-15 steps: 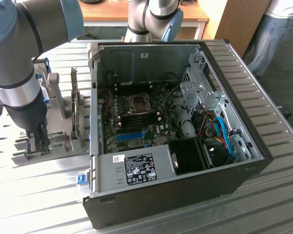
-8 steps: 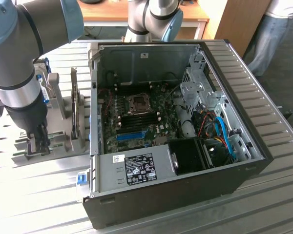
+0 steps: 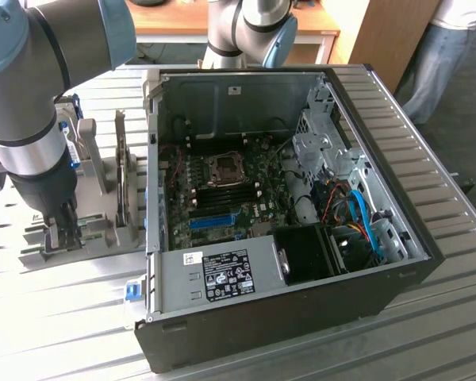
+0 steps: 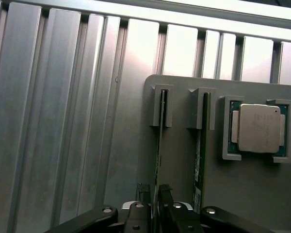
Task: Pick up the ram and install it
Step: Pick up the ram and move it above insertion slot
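Standing open, the computer case point(image 3: 301, 325) is waiting for its memory; over the grey holder point(image 4: 180, 160) the gripper point(image 4: 156, 191) is straddling the ram point(image 4: 158, 145), sitting on edge in its slot, unlifted; whether the jaws are clamping, I cannot tell

A ribbed metal table point(image 3: 55, 325) carried two things. An open computer case point(image 3: 301, 313) sat on it, with a grey holder plate point(image 4: 247, 194) just beside it.

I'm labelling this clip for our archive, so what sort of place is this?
Probably a robotics lab's computer-assembly bench: an open desktop computer case sits on a ribbed aluminium table, a robot arm stands beside it, and a grey holder carries ram sticks and a processor chip.
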You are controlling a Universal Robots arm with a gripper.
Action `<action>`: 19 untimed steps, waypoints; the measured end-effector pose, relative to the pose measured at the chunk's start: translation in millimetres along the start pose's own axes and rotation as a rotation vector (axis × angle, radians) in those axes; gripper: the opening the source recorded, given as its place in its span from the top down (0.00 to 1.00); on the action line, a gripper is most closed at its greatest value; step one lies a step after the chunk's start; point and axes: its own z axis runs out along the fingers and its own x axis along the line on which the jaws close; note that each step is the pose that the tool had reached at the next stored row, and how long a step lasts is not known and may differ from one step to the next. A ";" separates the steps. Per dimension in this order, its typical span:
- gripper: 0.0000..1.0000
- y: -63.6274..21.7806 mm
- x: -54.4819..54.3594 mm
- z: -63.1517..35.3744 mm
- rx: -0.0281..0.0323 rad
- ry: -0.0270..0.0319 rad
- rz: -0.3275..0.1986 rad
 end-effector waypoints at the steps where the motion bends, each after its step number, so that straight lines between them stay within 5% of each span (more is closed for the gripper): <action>1: 0.78 0.0 0.0 0.0 0.0000 0.0000 0.000; 19: 0.78 -0.1 -1.0 0.1 0.0001 0.0000 0.000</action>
